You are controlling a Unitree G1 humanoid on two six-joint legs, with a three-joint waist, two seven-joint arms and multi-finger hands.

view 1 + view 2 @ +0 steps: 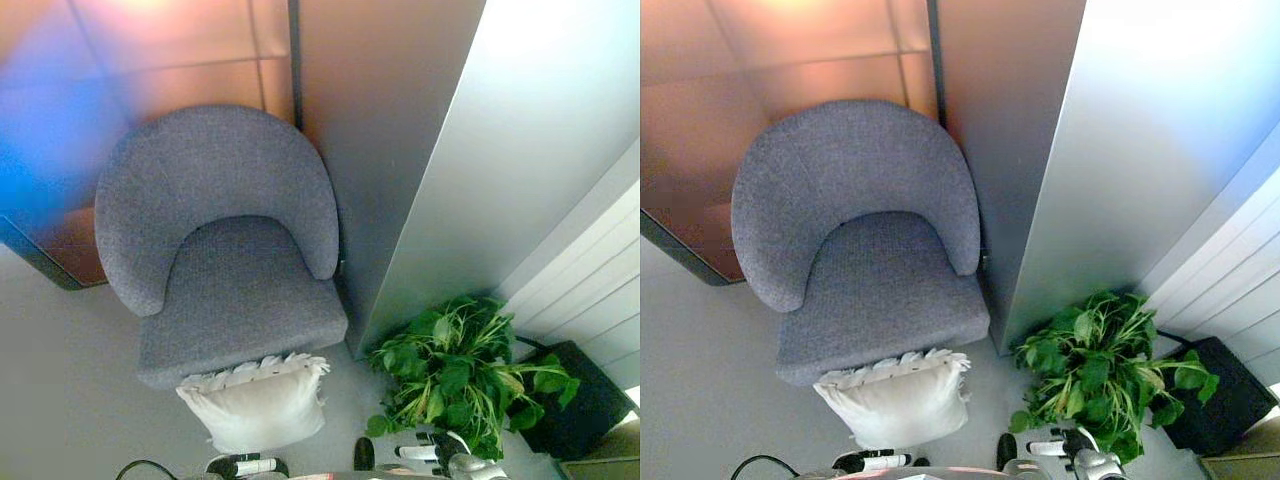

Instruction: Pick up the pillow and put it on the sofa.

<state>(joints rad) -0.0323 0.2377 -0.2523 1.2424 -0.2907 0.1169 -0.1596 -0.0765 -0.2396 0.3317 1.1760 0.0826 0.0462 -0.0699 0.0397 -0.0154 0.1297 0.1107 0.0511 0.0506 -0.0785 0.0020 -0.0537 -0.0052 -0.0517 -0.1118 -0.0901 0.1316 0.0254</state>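
Pillow: we see a white pillow with a frilled upper edge on the pale floor, leaning against the front of the sofa seat

Sofa: a grey fabric tub chair with a rounded back; we see its seat bare, and the pillow touches only its front edge, below the seat level

Left hand: we make out the left hand at the bottom edge of the view, a dark shape with a white cover, just below the pillow's lower edge; it lies close under the pillow, and we cannot tell whether it touches it

Left hand state: so little of it shows that we cannot tell how its fingers stand, wide or curled

Right hand: the right hand shows at the bottom edge, right of the pillow and apart from it, just in front of the plant's lower leaves

Right hand state: we see dark parts and white covers only; we cannot tell how its fingers stand, and we see nothing in it

Plant: a leafy green plant in a dark pot stands to the right of the sofa, near the wall corner

Wall: a pale wall panel rises beside the sofa, with brown panelling behind the chair back
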